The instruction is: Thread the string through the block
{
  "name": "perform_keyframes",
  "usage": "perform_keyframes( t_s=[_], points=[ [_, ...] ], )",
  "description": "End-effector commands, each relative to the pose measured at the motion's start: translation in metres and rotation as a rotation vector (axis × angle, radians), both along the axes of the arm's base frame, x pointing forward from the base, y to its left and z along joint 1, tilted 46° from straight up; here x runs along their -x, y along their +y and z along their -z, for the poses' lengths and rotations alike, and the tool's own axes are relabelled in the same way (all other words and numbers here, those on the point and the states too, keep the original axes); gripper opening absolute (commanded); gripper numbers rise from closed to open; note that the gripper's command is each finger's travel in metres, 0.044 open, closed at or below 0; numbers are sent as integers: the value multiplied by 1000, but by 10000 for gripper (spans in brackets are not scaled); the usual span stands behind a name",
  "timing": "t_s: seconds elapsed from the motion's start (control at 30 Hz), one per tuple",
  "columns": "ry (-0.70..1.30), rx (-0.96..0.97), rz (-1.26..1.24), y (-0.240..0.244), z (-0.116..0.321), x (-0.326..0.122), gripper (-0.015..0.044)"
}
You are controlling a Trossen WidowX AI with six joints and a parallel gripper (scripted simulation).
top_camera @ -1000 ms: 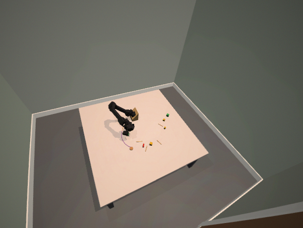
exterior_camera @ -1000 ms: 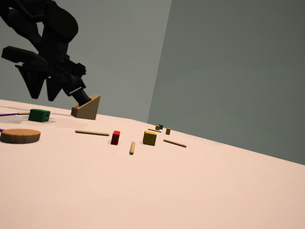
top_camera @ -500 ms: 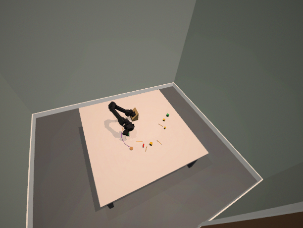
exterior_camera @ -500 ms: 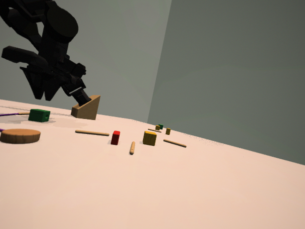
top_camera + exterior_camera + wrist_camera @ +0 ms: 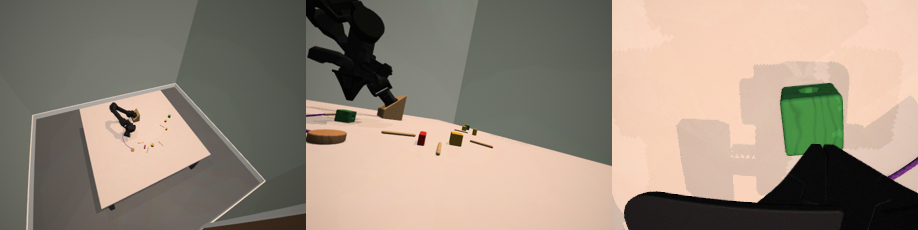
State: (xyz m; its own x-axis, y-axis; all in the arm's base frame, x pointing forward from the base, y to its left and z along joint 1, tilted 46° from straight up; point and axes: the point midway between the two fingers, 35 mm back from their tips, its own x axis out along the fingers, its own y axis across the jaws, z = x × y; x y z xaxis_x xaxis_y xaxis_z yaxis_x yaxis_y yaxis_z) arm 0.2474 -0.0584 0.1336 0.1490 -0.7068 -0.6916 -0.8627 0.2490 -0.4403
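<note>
The green wooden block stands on the table with a hole in one side; the top view shows only a sliver of it. The round wooden button lies on the table. A purple string curves from it to the thin stick, which lies behind the block in the exterior view. In the wrist view the stick is hidden. My gripper is shut and empty, its tips together above the table and over the block's lower edge in the wrist view.
Loose sticks, a red block and a yellow block lie right of the button. Small blocks and another stick lie farther off. The arm's wooden wedge base stands at the back.
</note>
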Motion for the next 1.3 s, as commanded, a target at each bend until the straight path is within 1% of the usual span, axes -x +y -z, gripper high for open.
perform_keyframes(
  t_s=[0.0, 0.27, 0.57, 0.6, 0.63, 0.93, 0.97, 1.27],
  points=[
    [0, 0, 0, 0, 0, 0, 0],
    [0, 0, 0, 0, 0, 0, 0],
    [0, 0, 0, 0, 0, 0, 236],
    [0, 0, 0, 0, 0, 0, 245],
    [0, 0, 0, 0, 0, 0, 245],
    [0, 0, 0, 0, 0, 0, 9],
    [0, 0, 0, 0, 0, 0, 0],
    [0, 0, 0, 0, 0, 0, 0]
  ],
)
